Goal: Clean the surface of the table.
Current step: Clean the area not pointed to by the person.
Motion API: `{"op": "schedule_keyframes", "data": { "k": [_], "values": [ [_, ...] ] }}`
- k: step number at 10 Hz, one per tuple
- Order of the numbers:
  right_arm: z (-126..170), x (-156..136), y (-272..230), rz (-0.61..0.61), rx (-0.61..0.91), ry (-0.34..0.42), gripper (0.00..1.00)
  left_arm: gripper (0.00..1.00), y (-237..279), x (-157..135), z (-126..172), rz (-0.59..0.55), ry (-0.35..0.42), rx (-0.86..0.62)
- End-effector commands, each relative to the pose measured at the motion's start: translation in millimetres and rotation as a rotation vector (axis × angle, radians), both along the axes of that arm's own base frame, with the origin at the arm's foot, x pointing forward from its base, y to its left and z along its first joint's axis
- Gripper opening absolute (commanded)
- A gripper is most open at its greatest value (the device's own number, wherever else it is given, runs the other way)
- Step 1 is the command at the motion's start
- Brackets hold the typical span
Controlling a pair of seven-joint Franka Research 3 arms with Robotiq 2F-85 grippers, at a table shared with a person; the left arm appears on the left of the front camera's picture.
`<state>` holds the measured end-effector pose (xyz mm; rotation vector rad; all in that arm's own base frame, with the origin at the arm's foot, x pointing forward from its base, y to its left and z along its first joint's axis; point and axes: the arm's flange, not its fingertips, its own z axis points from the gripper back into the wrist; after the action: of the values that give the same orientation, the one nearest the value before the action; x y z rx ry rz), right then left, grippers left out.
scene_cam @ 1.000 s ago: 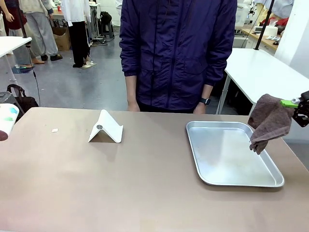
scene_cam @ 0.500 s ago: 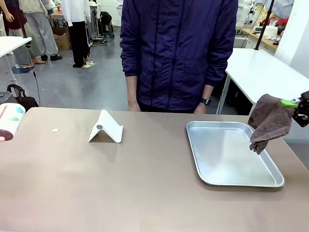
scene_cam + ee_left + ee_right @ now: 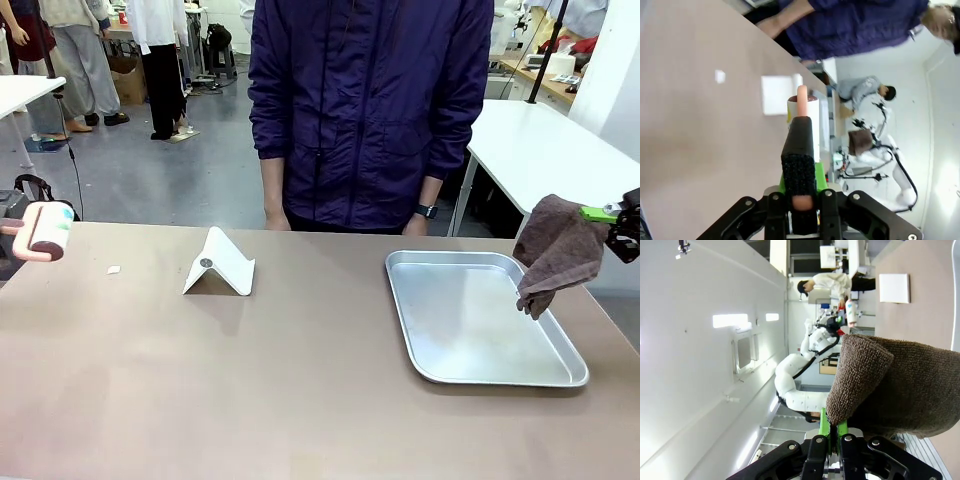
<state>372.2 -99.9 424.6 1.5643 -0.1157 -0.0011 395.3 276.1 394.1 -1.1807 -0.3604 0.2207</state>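
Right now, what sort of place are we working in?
Probably a robotics lab or shared workshop: a plain white-topped work table stands beside our large smooth tan-brown table, and people stand about on a bare grey floor behind.

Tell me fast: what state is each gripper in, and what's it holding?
Left gripper: closed, holding the lint roller by its handle.
Right gripper: closed, holding the brown cloth, which hangs down from it.
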Motion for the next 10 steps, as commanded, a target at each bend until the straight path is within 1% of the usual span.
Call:
{"op": "schedule_keyframes", "data": {
  "k": [1,2,4,5,6,8,10],
  "values": [
    [3,-1,-1,0.013,-0.003,-0.017,0.06,0.22,13,33,-10,0.056,0.093,0.054],
    [3,-1,-1,0.013,-0.003,-0.017,0.06,0.22,22,49,-22,0.078,0.114,0.058],
    [3,-1,-1,0.013,-0.003,-0.017,0.06,0.22,36,80,-48,0.059,0.164,0.027],
    [3,-1,-1,0.013,-0.003,-0.017,0.06,0.22,38,91,-60,0.048,0.172,0.029],
    [3,-1,-1,0.013,-0.003,-0.017,0.06,0.22,42,101,-71,0.062,0.179,0.033],
    [3,-1,-1,0.013,-0.003,-0.017,0.06,0.22,46,110,-89,0.029,0.214,0.027],
    [3,-1,-1,0.013,-0.003,-0.017,0.06,0.22,41,105,-93,0.023,0.182,0.065]
  ]
}}
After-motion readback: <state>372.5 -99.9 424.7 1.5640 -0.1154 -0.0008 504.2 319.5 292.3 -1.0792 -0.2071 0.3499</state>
